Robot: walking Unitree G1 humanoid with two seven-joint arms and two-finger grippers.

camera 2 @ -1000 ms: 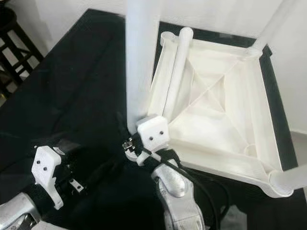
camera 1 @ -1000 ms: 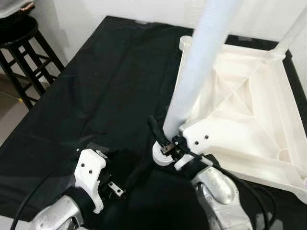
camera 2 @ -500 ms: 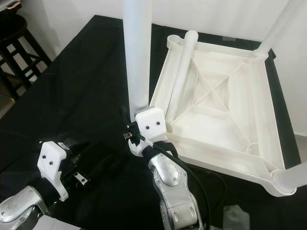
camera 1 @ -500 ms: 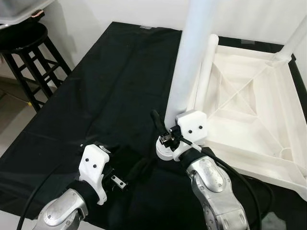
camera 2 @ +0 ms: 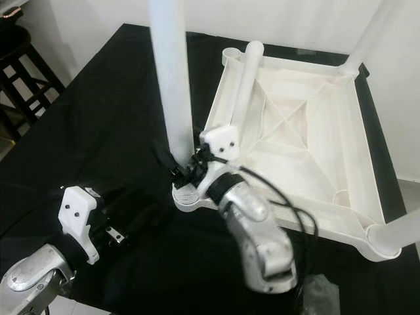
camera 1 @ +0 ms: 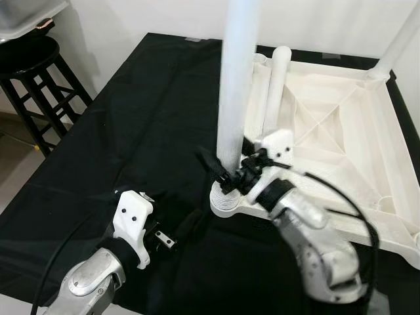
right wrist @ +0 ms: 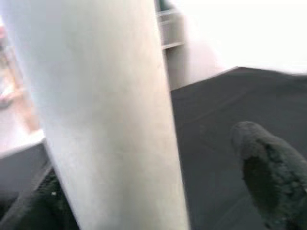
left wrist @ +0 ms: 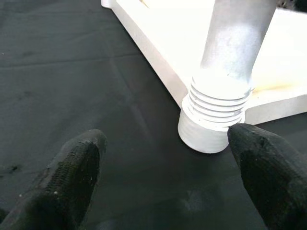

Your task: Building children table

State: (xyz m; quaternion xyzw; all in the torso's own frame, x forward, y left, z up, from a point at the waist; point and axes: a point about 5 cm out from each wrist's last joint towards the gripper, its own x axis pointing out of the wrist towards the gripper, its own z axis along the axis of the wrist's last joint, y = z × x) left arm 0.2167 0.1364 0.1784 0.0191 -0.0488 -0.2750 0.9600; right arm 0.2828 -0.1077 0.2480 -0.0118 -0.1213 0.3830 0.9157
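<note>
The white table top (camera 1: 341,131) lies upside down on the black cloth. A white table leg (camera 1: 236,79) stands nearly upright at the top's near-left corner, its threaded end (left wrist: 216,110) resting in the corner socket (left wrist: 204,136). My right gripper (camera 1: 226,174) is open around this leg just above the threads, and the leg (right wrist: 110,110) is seen between its fingers (right wrist: 268,172). My left gripper (left wrist: 163,158) is open low over the cloth, a short way in front of that corner, with nothing between its fingers (left wrist: 72,177).
A loose leg (camera 1: 275,85) lies inside the top along its left side. Upright legs stand at the far-right corner (camera 1: 394,46) and near-right corner (camera 2: 400,233). A black stool (camera 1: 33,72) stands off the table's left edge.
The right gripper has swung the leg from leaning right to nearly upright and risen a little, with the leg's end still at the corner socket. The left gripper has hardly moved; the camera shifted.
</note>
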